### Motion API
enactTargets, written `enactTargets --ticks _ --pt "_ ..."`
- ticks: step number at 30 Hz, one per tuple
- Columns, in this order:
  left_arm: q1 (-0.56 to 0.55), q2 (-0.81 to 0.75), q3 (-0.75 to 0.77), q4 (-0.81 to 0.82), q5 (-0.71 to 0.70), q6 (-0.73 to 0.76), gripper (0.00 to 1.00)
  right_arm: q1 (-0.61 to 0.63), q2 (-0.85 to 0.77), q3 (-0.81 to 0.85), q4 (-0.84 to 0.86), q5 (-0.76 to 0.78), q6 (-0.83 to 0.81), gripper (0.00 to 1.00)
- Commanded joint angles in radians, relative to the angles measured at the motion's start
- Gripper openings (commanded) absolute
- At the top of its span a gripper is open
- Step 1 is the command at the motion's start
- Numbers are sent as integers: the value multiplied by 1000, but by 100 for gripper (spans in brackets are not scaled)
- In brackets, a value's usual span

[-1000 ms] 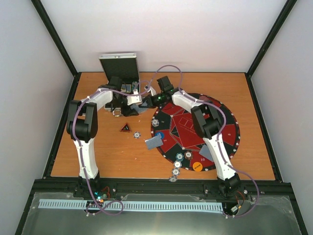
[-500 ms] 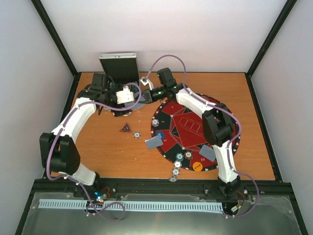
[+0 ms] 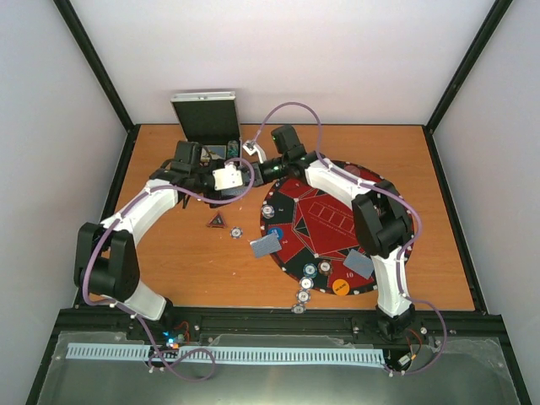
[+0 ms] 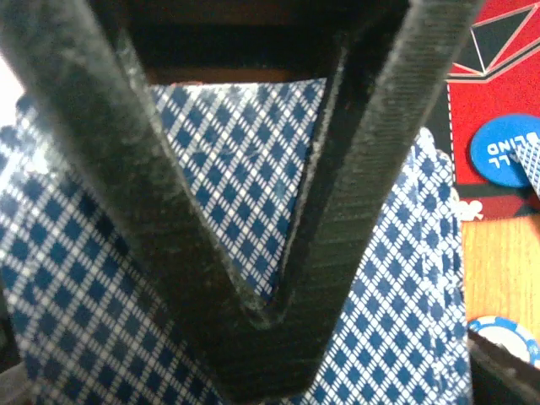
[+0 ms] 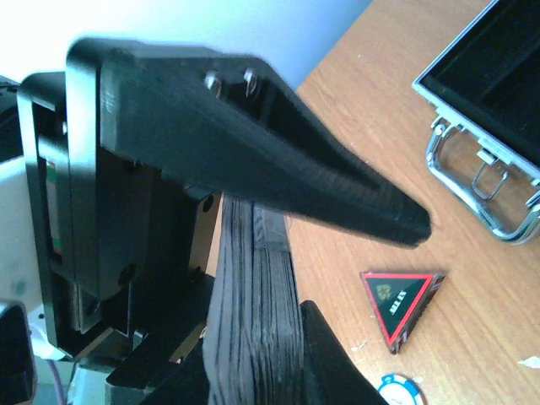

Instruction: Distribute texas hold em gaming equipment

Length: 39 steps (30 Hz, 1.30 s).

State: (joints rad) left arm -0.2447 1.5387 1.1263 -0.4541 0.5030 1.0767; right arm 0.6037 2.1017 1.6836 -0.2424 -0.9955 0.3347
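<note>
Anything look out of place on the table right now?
One card lies askew, hanging off the round mat's left edge. A few chips trail off the mat's near rim onto the bare table, close to its front edge.

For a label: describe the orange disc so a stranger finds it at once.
Find the big round red and black mat. At its near edge, right of a spotted chip, lies the orange disc, the only orange piece on it.

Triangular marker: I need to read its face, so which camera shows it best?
Right wrist: the triangular marker fills more of the frame, red-edged with a green emblem, its lettering blurred. Top external shows the marker tiny and dark; left wrist does not show it.
</note>
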Motion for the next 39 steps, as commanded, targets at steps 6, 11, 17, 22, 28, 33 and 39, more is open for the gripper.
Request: enactTargets --ticks 6,11,17,22,28,33,39 --pt "-1 -11 -6 51 11 -46 67 11 -40 -10 29 -2 -6 3" --pt "-1 -12 -3 67 6 -57 62 10 -40 -4 -18 31 -36 12" --pt "-1 -26 -30 59 24 -52 59 10 -40 5 -101 140 -98 36" --pt "-1 -36 -63 60 18 -50 58 8 -38 20 -147 205 -126 46" --pt "-1 -52 -116 96 23 -69 58 8 -36 28 -169 191 -151 55" --pt "-1 -49 -138 136 31 -84 57 10 -20 34 -159 124 -147 60" --pt "-1 -36 -147 160 35 -109 57 10 -20 36 -163 97 -155 64"
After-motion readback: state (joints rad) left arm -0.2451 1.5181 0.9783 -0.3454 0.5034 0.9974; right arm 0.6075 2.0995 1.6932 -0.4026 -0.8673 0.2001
